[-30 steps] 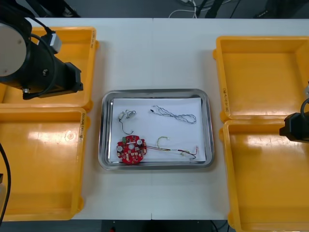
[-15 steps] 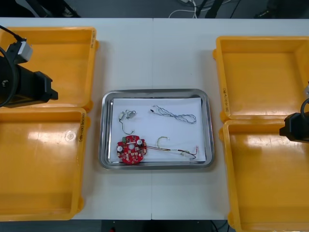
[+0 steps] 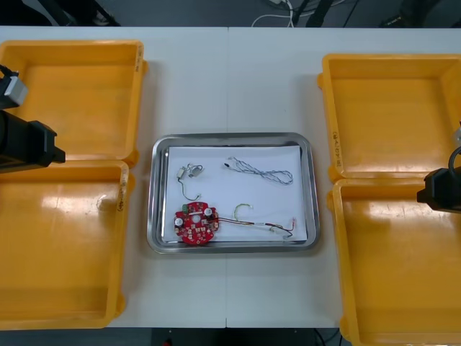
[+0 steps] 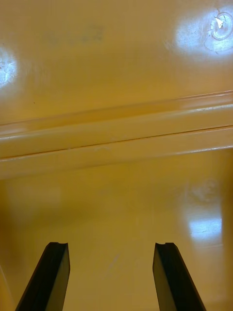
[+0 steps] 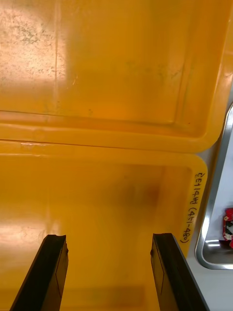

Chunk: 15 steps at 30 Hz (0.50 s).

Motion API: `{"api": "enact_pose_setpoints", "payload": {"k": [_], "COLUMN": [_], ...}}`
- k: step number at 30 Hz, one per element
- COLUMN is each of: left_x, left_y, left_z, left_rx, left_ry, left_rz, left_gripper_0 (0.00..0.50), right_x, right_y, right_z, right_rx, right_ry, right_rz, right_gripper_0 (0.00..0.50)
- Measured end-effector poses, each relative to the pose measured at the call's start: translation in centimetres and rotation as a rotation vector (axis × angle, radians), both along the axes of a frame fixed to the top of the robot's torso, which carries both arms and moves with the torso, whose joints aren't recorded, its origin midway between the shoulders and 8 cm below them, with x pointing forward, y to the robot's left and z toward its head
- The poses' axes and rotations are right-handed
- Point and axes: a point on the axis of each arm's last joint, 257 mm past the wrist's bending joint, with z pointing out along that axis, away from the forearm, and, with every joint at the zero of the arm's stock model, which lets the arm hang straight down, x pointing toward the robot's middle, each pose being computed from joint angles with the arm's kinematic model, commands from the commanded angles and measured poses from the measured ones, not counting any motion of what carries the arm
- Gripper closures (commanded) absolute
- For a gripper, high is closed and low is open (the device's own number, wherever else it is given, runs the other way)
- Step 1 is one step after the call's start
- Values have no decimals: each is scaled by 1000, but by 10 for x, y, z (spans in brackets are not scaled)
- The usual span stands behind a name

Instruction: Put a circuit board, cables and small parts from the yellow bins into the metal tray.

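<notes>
Yellow bins stood in pairs at each side of the pale bench point(image 3: 230, 79). On the left were the far left bin point(image 3: 79, 101) and the near left bin point(image 3: 65, 252). The left gripper point(image 5: 108, 239) hung over the near one, close to the rim where the two met, its fingers point(image 5: 53, 255) spread wide above the bin's floor. Between the pairs sat the metal tray point(image 3: 234, 135), white inside, holding all the task's things. Toward its far left lay small metal parts point(image 3: 191, 171) with a black cable point(image 3: 185, 193) curling from them. The round red circuit board point(image 3: 195, 223) rested in the near left part. A twisted blue and white cable point(image 3: 261, 171) stretched across the far right part. A red and yellow cable point(image 3: 266, 225) ran from just beside the board toward the near right corner. On the right were the far right bin point(image 3: 392, 115) and the near right bin point(image 3: 403, 274). The right gripper point(image 4: 109, 245) hung above a bin floor near the rim where those two met, its fingers point(image 4: 167, 262) likewise wide apart.
</notes>
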Motion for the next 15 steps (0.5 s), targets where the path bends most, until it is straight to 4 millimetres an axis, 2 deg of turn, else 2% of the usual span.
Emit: {"api": "enact_pose_setpoints", "payload": {"k": [15], "left_x": [-26], "left_y": [44], "left_z": [-17], "left_rx": [76], "left_ry": [75], "left_rz": [46], "left_gripper_0": [0], "right_x": [0], "right_y": [0], "right_z": [0], "right_rx": [0], "right_ry": [0], "right_rz": [0], "right_gripper_0": [0]}}
